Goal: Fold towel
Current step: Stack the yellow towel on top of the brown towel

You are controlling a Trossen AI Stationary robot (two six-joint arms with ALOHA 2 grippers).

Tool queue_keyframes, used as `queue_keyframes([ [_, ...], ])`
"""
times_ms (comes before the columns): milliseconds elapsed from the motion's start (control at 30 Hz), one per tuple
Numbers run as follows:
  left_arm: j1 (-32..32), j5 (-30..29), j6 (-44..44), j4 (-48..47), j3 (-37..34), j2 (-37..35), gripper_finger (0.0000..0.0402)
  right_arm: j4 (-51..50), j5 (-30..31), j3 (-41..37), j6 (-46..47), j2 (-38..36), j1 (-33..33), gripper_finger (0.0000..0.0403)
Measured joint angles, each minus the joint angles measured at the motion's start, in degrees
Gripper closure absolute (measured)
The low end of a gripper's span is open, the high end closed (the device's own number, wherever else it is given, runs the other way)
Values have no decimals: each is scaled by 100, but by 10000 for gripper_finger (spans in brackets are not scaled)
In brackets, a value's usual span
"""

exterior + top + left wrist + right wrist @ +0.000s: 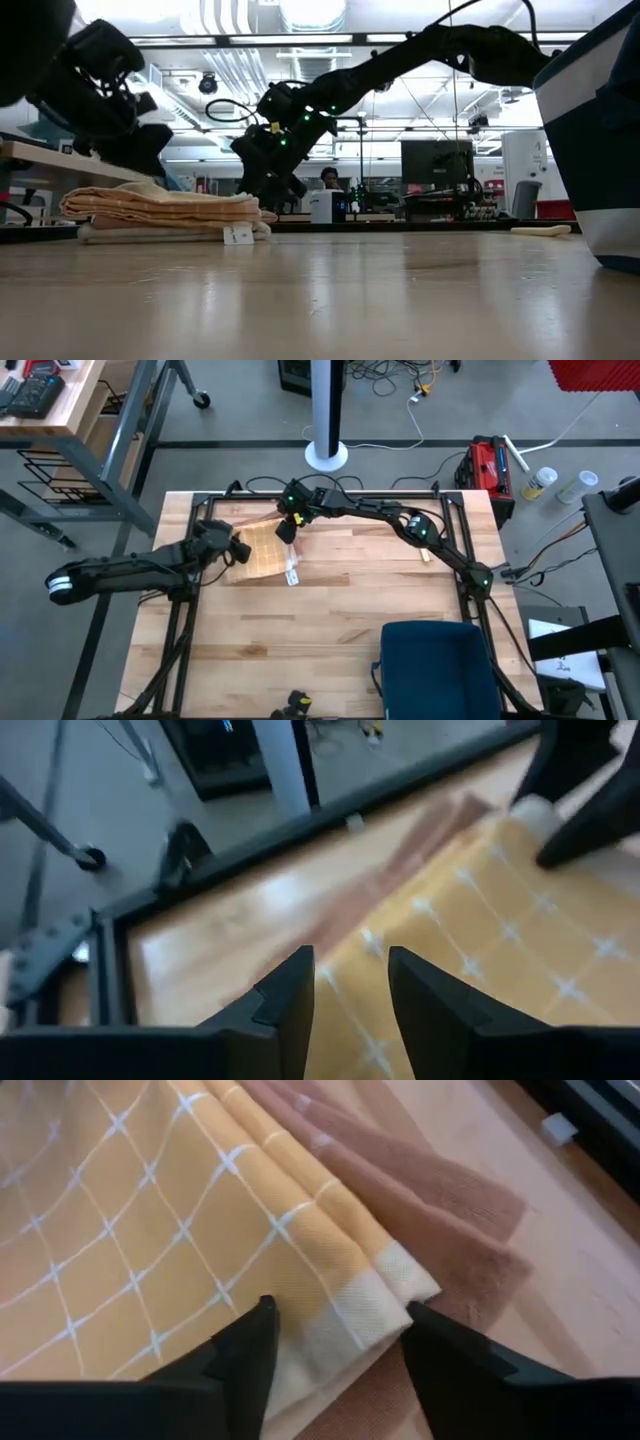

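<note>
- Wooden table (330, 620): a pale butcher-block top is sitting inside a black frame (452, 510) that is running along its far edge and down both sides.
- Folded towel (262, 550): an orange cloth with a white grid pattern is lying in flat layers on the far left part of the table, with a white tag (292, 576) showing at its near right corner.
- Brown cloth (450, 1210): a plain layer is lying under the orange one and is sticking out past its edge onto the wood.
- Blue bin (435, 670): a dark blue container is standing on the near right part of the table, well apart from the towel.
- Small pale piece (424, 556): it is lying on the wood at the far right, near the frame.
</note>
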Motion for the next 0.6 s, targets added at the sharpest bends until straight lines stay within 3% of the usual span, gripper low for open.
queue_keyframes([
  [300, 2, -1061, 212, -389, 412, -371, 256, 154, -4, 17, -325, -2, 0, 387],
  [600, -2, -1063, 209, -565, 371, -538, 255, 78, 252, 17, -718, -110, 4, 397],
])
